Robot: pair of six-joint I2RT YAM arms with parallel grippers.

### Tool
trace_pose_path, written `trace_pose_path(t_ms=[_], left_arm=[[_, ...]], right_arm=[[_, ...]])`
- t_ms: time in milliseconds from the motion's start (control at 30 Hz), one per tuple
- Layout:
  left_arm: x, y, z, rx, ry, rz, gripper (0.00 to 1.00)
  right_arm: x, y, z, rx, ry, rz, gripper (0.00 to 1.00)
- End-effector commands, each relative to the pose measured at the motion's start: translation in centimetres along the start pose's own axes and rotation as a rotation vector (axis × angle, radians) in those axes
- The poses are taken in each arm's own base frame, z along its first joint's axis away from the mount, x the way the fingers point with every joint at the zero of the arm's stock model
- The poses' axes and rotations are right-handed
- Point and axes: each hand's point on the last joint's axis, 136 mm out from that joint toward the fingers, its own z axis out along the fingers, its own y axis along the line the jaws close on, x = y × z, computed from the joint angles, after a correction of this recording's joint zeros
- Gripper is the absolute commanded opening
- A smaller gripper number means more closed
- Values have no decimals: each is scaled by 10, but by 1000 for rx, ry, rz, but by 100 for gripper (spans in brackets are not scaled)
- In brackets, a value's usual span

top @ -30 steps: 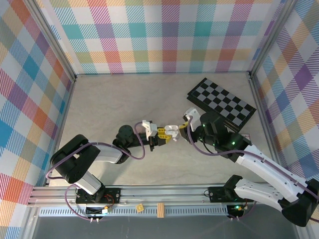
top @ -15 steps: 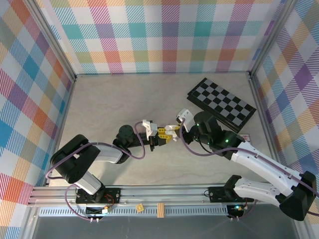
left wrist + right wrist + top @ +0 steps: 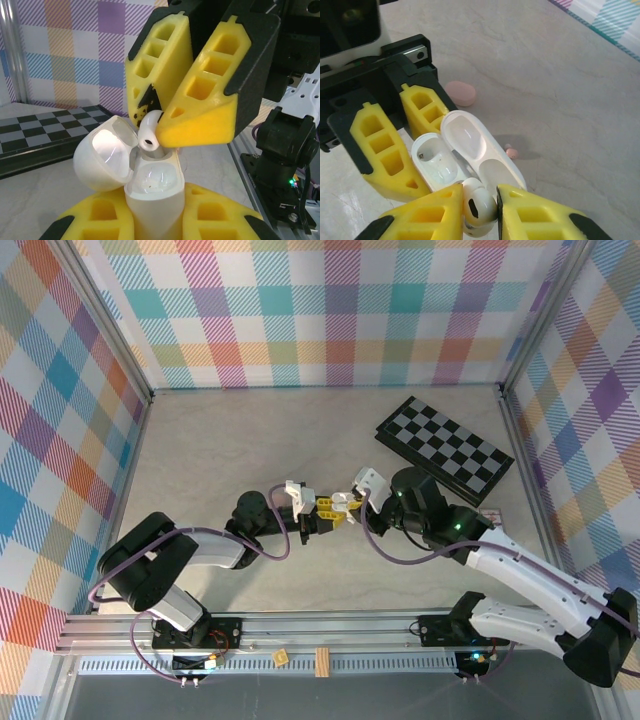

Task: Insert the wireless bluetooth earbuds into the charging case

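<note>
My left gripper point(image 3: 322, 511) is shut on the base of a white charging case point(image 3: 152, 192), holding it upright above the table with its lid point(image 3: 102, 155) swung open. In the right wrist view the case point(image 3: 437, 162) shows one bare socket. My right gripper point(image 3: 479, 207) is shut on a white earbud point(image 3: 479, 200) at the case's other socket. From the left wrist, that earbud point(image 3: 149, 131) has its stem end pointing into the case opening, under the right gripper's yellow fingers point(image 3: 200, 100). A pink earbud point(image 3: 511, 152) lies loose on the table beyond the case.
A pink pebble-like case point(image 3: 461, 93) rests on the table behind the left gripper's fingers point(image 3: 385, 150). A checkerboard point(image 3: 445, 448) lies at the back right. Plaid walls enclose the table on three sides.
My right gripper has moved slightly left with the white earbud, closer to the case's opening. The left gripper and the case have stayed put.
</note>
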Motion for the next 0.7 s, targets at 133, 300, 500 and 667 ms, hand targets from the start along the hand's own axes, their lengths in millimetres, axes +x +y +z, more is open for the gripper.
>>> trace_pose_path(t_ms=[133, 300, 500, 667], left_arm=[[-32, -8, 0, 21, -84, 70, 1], [-23, -6, -3, -1, -67, 84, 1], [-14, -1, -11, -53, -50, 112, 1], [-12, -3, -22, -88, -49, 118, 1]], right_arm=[[-3, 13, -9, -58, -25, -35, 49], [-19, 2, -29, -19, -154, 18, 57], [-19, -14, -48, -29, -256, 211, 68], [3, -57, -40, 81, -229, 485, 73]])
